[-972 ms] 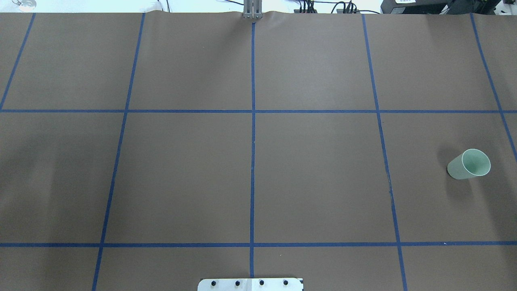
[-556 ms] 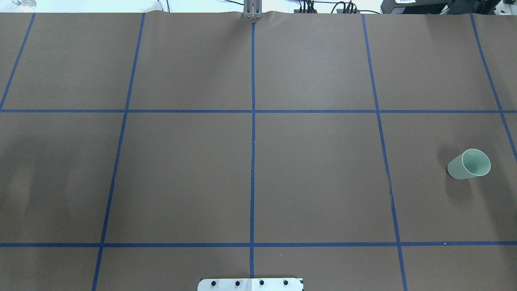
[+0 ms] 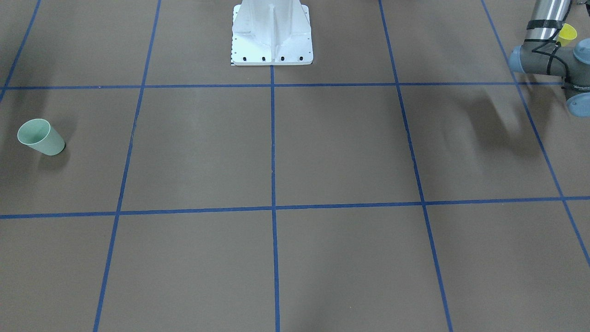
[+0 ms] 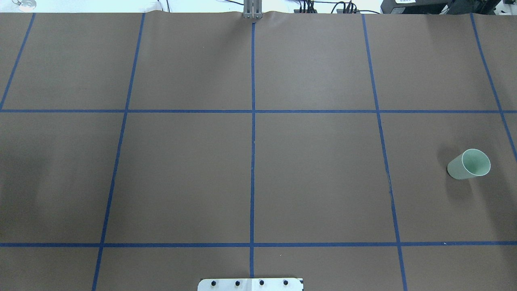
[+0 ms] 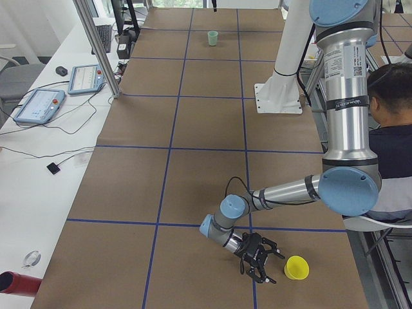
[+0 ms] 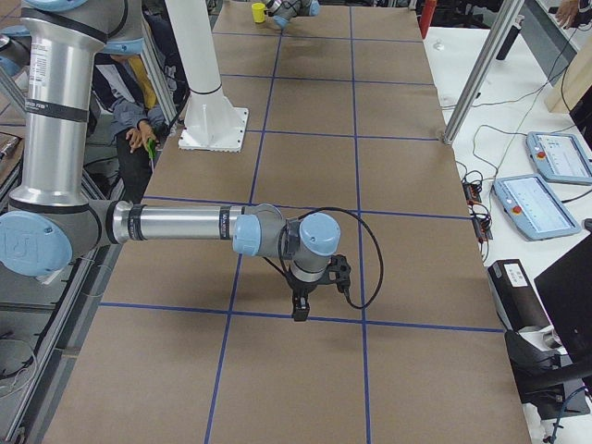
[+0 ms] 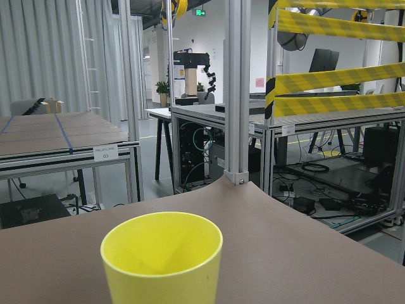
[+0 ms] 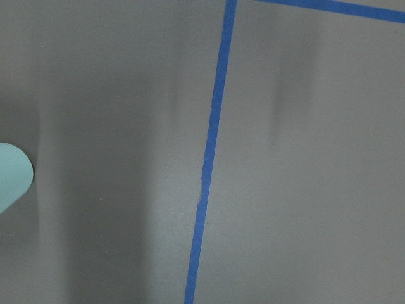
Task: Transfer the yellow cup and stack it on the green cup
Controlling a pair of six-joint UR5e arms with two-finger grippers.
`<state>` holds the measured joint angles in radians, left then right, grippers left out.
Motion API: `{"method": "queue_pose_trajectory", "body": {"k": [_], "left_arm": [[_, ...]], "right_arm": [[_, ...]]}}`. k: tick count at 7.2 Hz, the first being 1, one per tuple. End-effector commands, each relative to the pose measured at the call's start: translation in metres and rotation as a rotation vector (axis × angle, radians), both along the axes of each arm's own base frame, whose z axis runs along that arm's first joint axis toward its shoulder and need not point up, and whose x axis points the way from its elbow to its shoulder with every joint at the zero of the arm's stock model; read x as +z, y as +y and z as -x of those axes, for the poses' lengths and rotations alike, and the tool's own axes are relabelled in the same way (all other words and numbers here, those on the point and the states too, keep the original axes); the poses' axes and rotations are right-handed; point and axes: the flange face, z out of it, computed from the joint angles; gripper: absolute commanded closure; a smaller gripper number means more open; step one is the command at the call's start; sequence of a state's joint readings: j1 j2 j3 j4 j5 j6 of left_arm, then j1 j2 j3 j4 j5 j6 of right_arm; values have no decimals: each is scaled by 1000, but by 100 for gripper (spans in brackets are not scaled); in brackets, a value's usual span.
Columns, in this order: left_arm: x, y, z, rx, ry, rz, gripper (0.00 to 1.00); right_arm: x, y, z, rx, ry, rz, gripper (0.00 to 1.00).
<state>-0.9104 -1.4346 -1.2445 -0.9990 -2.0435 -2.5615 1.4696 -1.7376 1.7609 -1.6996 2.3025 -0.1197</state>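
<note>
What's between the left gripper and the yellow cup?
Nothing. In the exterior left view, only bare brown table paper lies between the left gripper and the yellow cup; the left wrist view shows the cup unobstructed.

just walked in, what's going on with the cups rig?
The left gripper sits low beside the small bright yellow plastic cup, facing it but not yet holding it. That cup stands upright on the brown table. The pale mint-green plastic cup stands upright at the opposite end. The right gripper hangs over the table, pointing down, nothing visible in it. No stacking yet.
</note>
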Motion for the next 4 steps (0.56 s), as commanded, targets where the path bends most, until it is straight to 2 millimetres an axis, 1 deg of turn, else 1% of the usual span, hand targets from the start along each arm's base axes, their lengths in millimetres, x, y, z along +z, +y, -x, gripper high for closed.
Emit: {"method": "queue_pose_trajectory", "body": {"k": [1, 3, 4], "left_arm": [[9, 13, 1, -26, -3, 41, 0], [19, 26, 4, -55, -5, 82, 0], [19, 28, 2, -64, 0, 90, 0]], "right_arm": [[-2, -2, 0, 0, 0, -4, 0], [-2, -3, 2, -3, -1, -6, 0], [-2, -3, 2, -5, -1, -6, 0]]}}
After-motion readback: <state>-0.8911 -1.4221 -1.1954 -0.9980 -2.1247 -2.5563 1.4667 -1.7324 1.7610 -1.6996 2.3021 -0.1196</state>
